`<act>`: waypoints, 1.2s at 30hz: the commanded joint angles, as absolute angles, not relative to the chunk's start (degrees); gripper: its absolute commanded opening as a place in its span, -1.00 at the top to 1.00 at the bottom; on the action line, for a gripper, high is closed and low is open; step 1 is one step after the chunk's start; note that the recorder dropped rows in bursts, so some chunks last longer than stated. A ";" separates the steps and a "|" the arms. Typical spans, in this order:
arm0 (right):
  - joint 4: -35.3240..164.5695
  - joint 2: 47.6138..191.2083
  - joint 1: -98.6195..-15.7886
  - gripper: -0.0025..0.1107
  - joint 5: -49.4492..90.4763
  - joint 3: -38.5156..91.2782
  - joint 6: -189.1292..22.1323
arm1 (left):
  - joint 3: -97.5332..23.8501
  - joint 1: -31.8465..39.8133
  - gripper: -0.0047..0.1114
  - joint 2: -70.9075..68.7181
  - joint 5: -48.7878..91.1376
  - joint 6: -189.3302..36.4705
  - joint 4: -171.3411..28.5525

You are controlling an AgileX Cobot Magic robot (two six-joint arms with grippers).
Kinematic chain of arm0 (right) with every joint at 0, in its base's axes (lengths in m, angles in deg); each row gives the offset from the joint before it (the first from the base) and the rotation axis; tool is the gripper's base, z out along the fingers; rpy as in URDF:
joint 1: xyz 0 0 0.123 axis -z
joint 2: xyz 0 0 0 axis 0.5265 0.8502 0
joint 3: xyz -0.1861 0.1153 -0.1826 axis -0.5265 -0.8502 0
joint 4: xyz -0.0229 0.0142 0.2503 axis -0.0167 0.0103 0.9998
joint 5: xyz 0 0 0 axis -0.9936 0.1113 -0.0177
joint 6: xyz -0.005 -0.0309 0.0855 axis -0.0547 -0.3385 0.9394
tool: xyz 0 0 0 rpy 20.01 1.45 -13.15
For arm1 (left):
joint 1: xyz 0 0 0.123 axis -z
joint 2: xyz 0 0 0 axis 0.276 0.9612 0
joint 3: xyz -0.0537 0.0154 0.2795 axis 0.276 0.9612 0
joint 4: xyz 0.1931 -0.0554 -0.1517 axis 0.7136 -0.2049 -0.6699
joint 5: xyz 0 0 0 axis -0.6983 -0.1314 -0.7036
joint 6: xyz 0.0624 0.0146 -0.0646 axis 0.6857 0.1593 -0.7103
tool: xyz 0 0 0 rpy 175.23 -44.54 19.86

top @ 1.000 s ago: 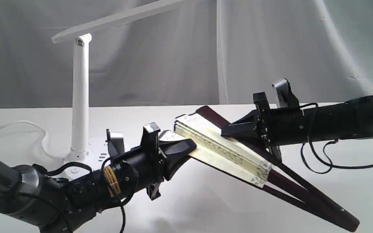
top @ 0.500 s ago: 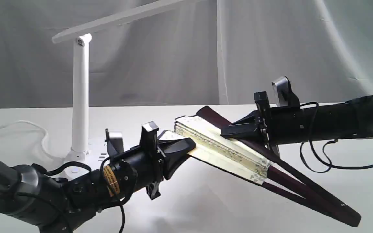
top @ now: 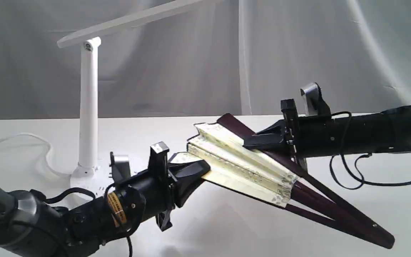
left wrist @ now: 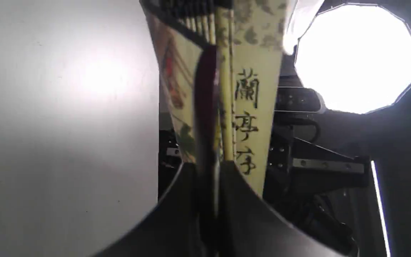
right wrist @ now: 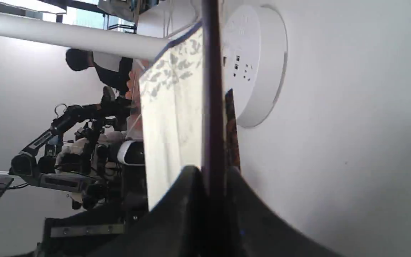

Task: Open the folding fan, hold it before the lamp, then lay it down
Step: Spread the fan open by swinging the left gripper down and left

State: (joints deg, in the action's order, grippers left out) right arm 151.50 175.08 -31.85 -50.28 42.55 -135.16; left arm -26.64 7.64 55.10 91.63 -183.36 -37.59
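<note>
A white cord (top: 20, 139) trailed across the white worktop (top: 227, 225) at far left, ending by the round base of the desk lamp (top: 88, 107). The lamp's post stood upright and its thin head bar slanted up to the right, against a grey draped backdrop (top: 334, 53).

Just right of the base, the left gripper (top: 205, 167) reached up from the lower left. Its black fingers (left wrist: 177, 214) were clamped on the lower maroon guard of the folding fan (top: 241, 162), at the leaf end. The fan was held in the air between the two arms, to the right of the lamp. It was only partly spread: the cream pleats stood in a few bunches and the ribs made a narrow V. The leaf end was raised toward the lamp and the pivot end sat low at far right; whether the pivot touched the worktop could not be told. The left wrist view showed black calligraphy and a grey floral border on the leaf.

The right gripper (top: 245, 144) came in almost level from the right, its fingers (right wrist: 262, 221) pinched tight on the upper guard. In the right wrist view the lamp's base, with its socket holes, lay beyond the fan.
</note>
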 commanded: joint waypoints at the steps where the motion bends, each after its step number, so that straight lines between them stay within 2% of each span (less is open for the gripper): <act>1: 155.42 174.82 -29.67 0.96 -49.45 42.27 -135.05 | -25.34 7.87 0.92 54.37 91.14 -181.93 -35.65; 11: 155.67 174.82 -24.64 0.96 -49.45 42.27 -135.05 | -21.37 7.97 0.92 46.72 91.14 -180.28 -37.47; 36: 157.21 174.82 -12.99 0.96 -49.45 42.27 -135.05 | -0.50 7.97 0.92 32.72 91.14 -174.09 -56.71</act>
State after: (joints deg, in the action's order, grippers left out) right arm 158.25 175.08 -14.02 -50.12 42.55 -132.79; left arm -1.81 7.97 34.18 90.49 -174.91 -52.21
